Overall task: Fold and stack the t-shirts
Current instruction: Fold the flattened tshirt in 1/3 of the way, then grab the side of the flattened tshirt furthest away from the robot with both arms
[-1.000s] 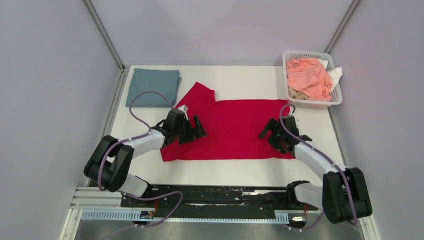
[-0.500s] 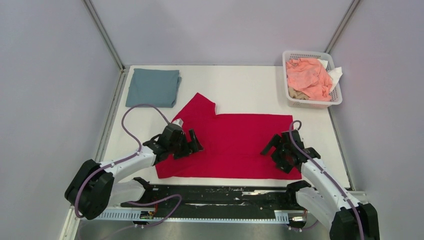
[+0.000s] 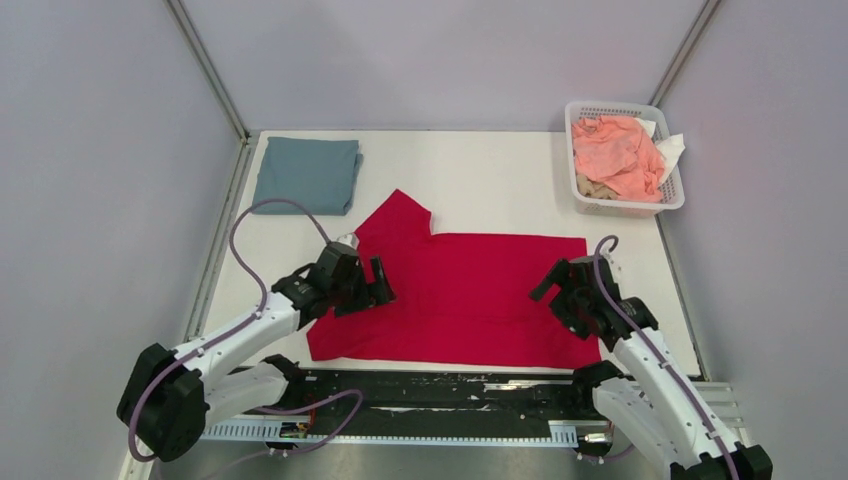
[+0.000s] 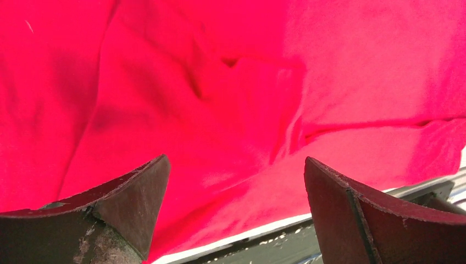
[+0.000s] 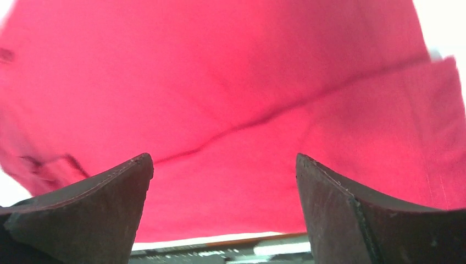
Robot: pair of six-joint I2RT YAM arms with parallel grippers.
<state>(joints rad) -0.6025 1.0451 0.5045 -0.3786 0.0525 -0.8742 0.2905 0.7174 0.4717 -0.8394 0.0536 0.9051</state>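
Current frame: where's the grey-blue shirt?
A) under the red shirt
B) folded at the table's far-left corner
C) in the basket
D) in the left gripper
B: the grey-blue shirt lies folded at the far-left corner, apart from the red shirt spread mid-table. The basket holds peach cloth instead.

White table (image 3: 480, 170): red t-shirt (image 3: 470, 290) spread, grey-blue t-shirt (image 3: 305, 175) folded, mesh basket (image 3: 625, 209).

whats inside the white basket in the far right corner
A crumpled salmon-pink cloth fills the basket, a beige piece peeks out beneath it, and something white hangs over the right rim. Anything deeper is covered by the pink cloth.
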